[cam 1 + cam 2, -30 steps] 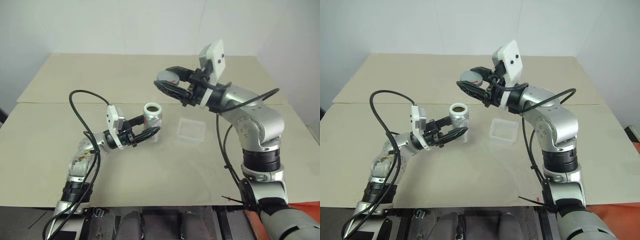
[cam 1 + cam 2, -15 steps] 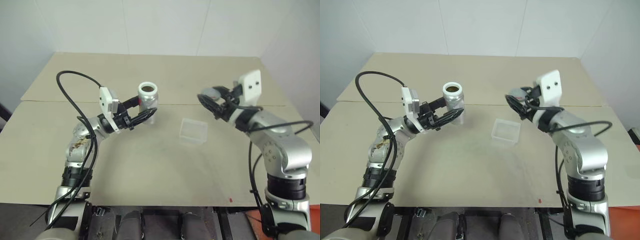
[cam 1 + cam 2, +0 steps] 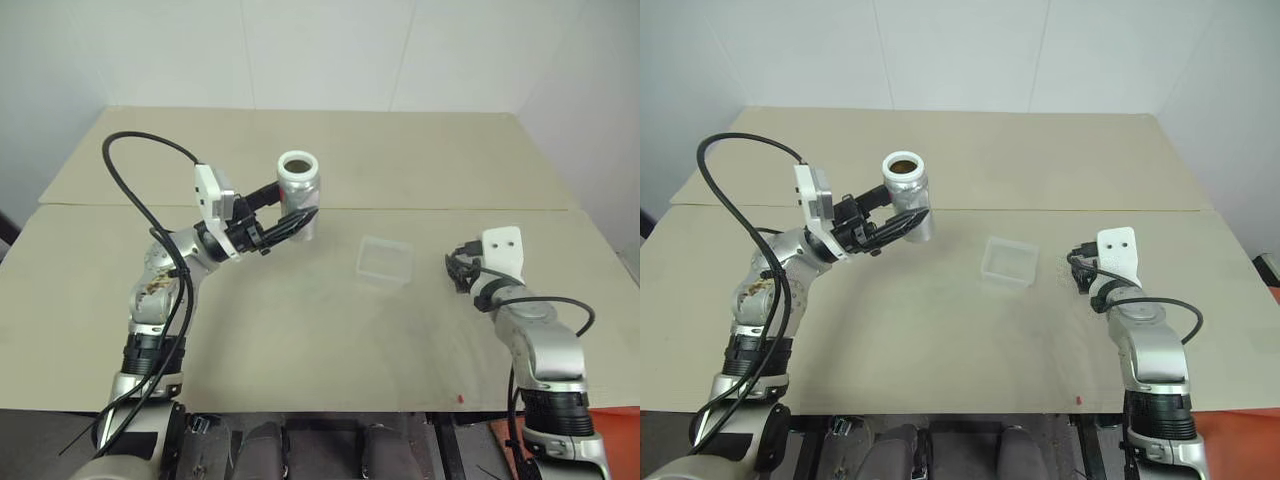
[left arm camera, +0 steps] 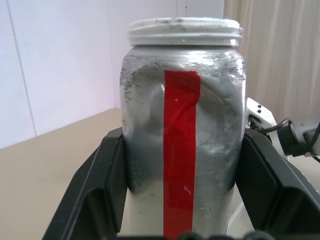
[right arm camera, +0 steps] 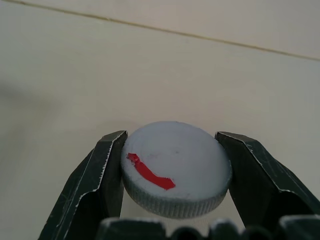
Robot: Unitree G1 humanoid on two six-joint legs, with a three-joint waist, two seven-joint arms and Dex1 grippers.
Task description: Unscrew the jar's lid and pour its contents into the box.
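We read no writing: our left fingers (image 4: 175,200) clench the red-striped jar (image 4: 182,125), frame centre; our right fingers (image 5: 175,175) clasp the red-marked lid (image 5: 176,167).

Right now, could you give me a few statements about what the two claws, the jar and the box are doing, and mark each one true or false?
1. The left claw grips the jar. True.
2. The lid is screwed onto the jar. False: the jar's mouth is open and the lid sits between the right claw's fingers.
3. The box sits on the table, between the two arms. True.
4. The jar is tipped over the box, pouring. False: it is held upright, off to the box's left.
5. The jar has a red stripe down its side. True.
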